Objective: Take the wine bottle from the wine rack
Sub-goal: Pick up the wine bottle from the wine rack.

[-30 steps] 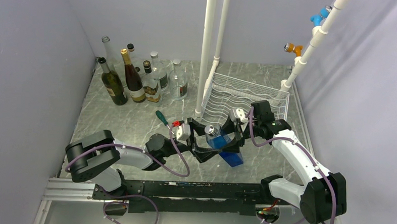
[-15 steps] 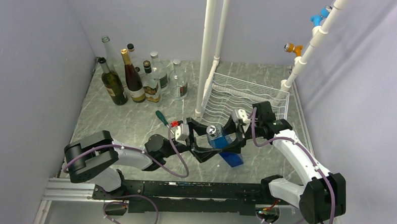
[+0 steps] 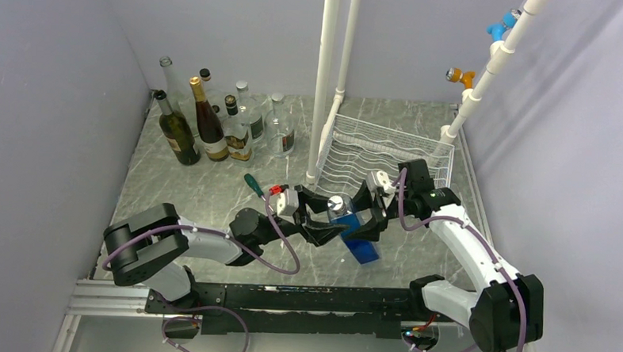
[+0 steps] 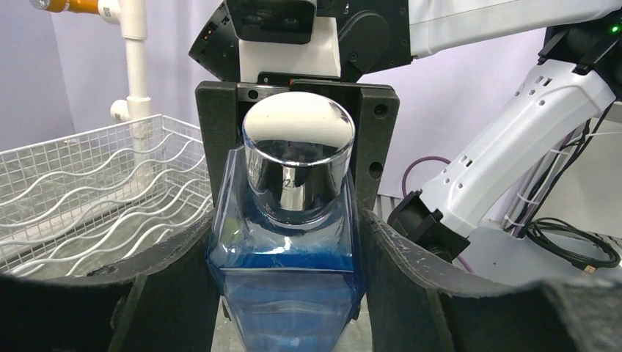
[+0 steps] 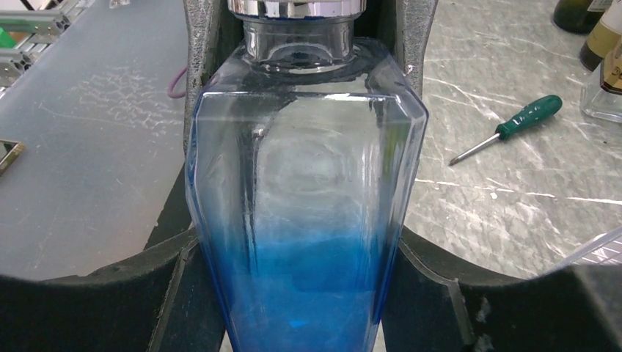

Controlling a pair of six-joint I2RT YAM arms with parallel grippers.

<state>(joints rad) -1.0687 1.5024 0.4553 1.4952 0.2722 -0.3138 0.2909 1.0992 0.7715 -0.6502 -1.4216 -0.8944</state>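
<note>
The wine bottle point(image 3: 360, 238) is a square blue glass bottle with a silver cap point(image 3: 337, 202). It is off the white wire wine rack point(image 3: 389, 152) and held tilted above the table in front of it. My left gripper point(image 3: 328, 222) is shut on the bottle's shoulder below the cap, seen in the left wrist view point(image 4: 286, 293) with the bottle point(image 4: 286, 257) between its fingers point(image 4: 411, 293). My right gripper point(image 3: 368, 216) is shut on the bottle's body from the opposite side, seen in the right wrist view point(image 5: 301, 308) around the bottle point(image 5: 301, 220). The rack point(image 4: 73, 183) holds no bottle.
Several upright bottles point(image 3: 215, 128) stand at the back left. A green-handled screwdriver point(image 3: 253, 184) lies on the marble table left of the grippers; it also shows in the right wrist view point(image 5: 513, 128). White PVC poles point(image 3: 329, 74) rise beside the rack.
Both grippers have barely moved with the bottle between them, and the bottle leans about as much as before. Nothing was let go.
</note>
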